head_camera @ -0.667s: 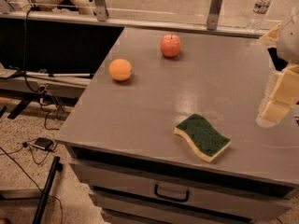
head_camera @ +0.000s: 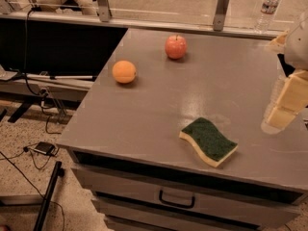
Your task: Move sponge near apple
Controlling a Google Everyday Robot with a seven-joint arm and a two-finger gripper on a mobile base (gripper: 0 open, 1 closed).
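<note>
Nothing visibly shifts between the earlier frame and now: we log the gripper (head_camera: 287, 100) at the same spot, hanging over the right edge of the table (head_camera: 159, 105), partly cut off by the frame. It is spread fully open; it grips nothing we can see. Left of it and apart, near the front edge, the sponge (head_camera: 209, 141) lies flat, green scouring face up, pale foam below. We judge it light, soft and compressible, not fragile; a pinch across its narrow width at mid-length should hold. The apple (head_camera: 176, 46) sits well apart toward the far side, with an orange (head_camera: 124, 71) to its left. Approach not yet begun.
</note>
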